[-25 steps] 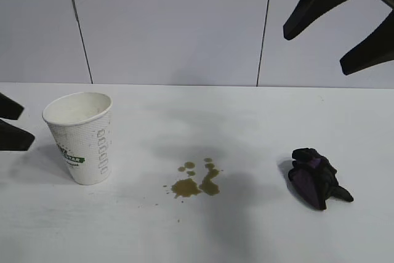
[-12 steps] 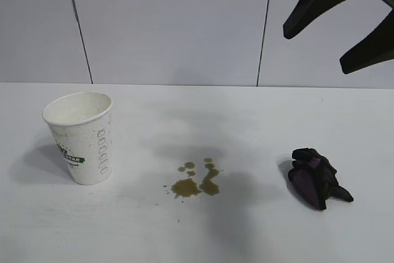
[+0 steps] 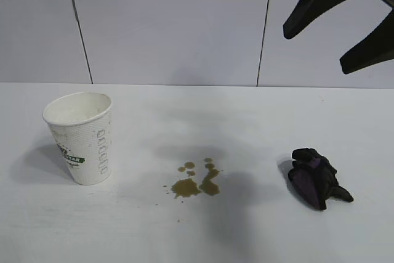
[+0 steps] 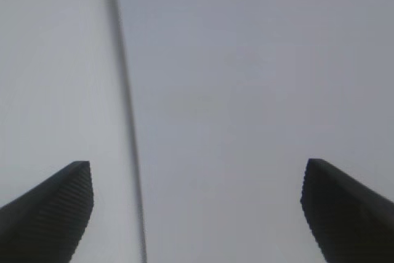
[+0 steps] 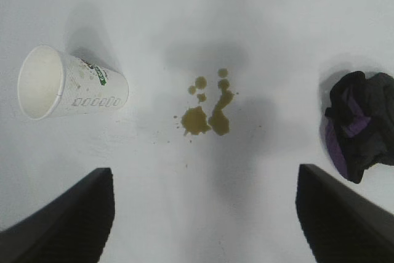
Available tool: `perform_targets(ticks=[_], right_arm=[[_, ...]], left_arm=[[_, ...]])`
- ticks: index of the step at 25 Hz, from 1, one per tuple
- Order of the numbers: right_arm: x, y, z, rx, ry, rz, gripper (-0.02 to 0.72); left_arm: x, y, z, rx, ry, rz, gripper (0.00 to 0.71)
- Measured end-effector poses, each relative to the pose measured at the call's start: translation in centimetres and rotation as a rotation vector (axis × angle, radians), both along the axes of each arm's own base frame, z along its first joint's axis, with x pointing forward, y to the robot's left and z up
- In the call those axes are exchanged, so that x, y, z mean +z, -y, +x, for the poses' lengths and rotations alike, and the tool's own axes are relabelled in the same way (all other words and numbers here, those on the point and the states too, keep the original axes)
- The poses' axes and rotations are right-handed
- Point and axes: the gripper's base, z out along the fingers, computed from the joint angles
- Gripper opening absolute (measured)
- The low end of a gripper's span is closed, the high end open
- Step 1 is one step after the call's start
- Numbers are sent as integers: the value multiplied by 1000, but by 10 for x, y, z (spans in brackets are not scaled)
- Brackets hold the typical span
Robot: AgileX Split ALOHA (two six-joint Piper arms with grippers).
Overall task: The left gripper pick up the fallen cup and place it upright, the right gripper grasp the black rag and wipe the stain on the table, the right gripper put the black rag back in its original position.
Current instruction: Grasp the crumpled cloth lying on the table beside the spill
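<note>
black right end effector (image 3: pixel 335 32) open, empty

the white tapered paper cup (image 3: pixel 80 138) carries a green logo band and a dotted pattern. the cluster of coffee blotches (image 3: pixel 197 180) is brown on the white table (image 3: pixel 246 115), and the lumpy black rag (image 3: pixel 317 178) shows purple patches.

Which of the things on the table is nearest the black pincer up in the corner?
The black rag. It lies on the right side of the table, below the right pincer; the stain is mid-table and the cup far left.
</note>
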Motion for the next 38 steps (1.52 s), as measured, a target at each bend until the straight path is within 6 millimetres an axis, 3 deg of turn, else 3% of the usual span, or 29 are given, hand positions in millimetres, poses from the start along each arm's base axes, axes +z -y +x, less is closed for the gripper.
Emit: perform_targets(ticks=[5, 11, 15, 20, 22, 25, 29, 33, 38], right_arm=[[0, 0, 0, 0, 0, 0, 556], [0, 0, 0, 0, 0, 0, 556], [0, 0, 0, -1, 0, 2, 556], [0, -1, 0, -1, -5, 11, 556], [0, -1, 0, -2, -5, 13, 556], [0, -1, 0, -1, -6, 13, 556], [0, -1, -2, 6, -18, 13, 556], [-1, -1, -2, 11, -23, 8, 556], [-1, -1, -2, 10, -21, 7, 556]], left_arm=[[40, 28, -60, 111, 165, 78, 657], [65, 73, -166, 25, 454, 168, 657], [50, 93, -228, -64, 614, 200, 646], [10, 119, -277, -249, 746, 282, 632], [-3, 129, -281, -361, 758, 310, 632], [-15, 145, -265, -594, 673, 324, 632], [-47, 163, -247, -796, 275, 403, 632], [-91, 139, -223, -686, -181, 197, 632], [-138, 102, -205, -444, -517, -6, 632]])
